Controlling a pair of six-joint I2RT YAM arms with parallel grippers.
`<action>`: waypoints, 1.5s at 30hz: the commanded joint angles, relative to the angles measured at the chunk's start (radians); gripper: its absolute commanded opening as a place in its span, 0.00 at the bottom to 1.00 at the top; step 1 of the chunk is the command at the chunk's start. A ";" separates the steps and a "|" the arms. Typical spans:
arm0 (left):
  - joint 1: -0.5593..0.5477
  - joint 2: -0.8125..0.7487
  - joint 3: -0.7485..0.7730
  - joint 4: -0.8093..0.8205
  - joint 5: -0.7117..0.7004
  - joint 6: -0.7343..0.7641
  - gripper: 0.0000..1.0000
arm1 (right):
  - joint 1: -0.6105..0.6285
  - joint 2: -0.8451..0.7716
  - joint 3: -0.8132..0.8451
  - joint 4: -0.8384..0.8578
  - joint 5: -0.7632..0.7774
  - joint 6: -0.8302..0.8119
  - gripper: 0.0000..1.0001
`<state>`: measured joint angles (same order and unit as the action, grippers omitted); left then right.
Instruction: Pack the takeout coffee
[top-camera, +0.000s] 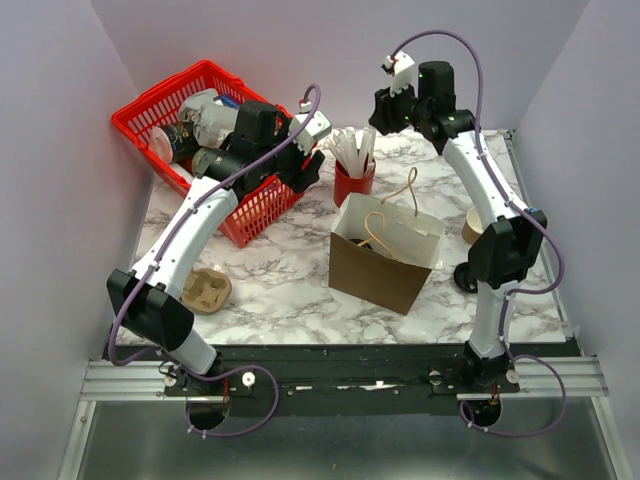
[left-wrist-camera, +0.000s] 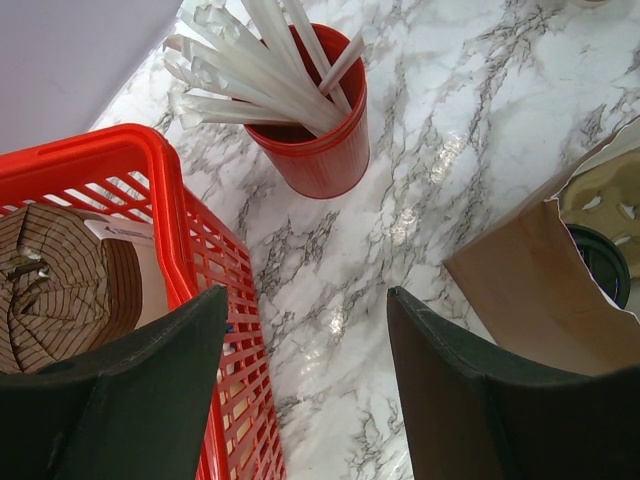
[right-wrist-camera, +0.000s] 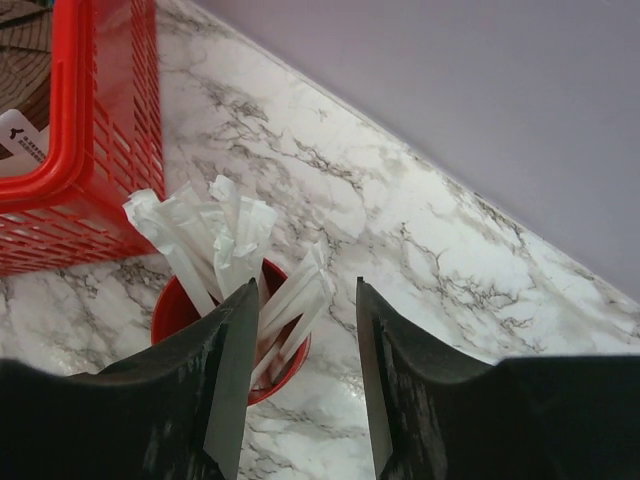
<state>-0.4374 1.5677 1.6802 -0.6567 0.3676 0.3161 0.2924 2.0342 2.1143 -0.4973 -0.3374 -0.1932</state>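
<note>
The takeout coffee (left-wrist-camera: 602, 262) shows only as a round black lid inside the open brown paper bag (left-wrist-camera: 520, 290), at the right edge of the left wrist view. The cup under the lid is hidden. From above, the bag (top-camera: 380, 268) stands mid-table and its inside hides the coffee. My left gripper (left-wrist-camera: 305, 292) hangs open and empty over bare marble between the red basket (left-wrist-camera: 150, 150) and the bag. It sits at the basket's right corner (top-camera: 302, 162). My right gripper (right-wrist-camera: 305, 282) is open and empty, high above the red straw cup (right-wrist-camera: 168, 315), at the back (top-camera: 387, 108).
The red straw cup (top-camera: 353, 184) with wrapped straws stands just behind the bag. The basket (top-camera: 180, 95) holds several items. A cardboard cup carrier (top-camera: 207, 290) lies front left. A lidless tan cup (top-camera: 471, 226) and a dark lid (top-camera: 463, 277) sit by the right arm.
</note>
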 joint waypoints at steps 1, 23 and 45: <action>0.008 -0.005 -0.001 0.000 0.016 -0.015 0.73 | -0.012 0.037 0.012 0.020 0.028 0.008 0.53; 0.009 -0.009 -0.002 -0.020 -0.009 0.000 0.74 | -0.013 0.103 0.024 0.008 0.017 0.012 0.01; 0.009 -0.012 0.010 0.008 -0.119 0.067 0.76 | -0.015 -0.414 -0.022 -0.018 -0.115 0.097 0.01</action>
<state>-0.4332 1.5696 1.6806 -0.6670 0.3267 0.3672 0.2855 1.6875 2.1193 -0.5087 -0.4210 -0.1513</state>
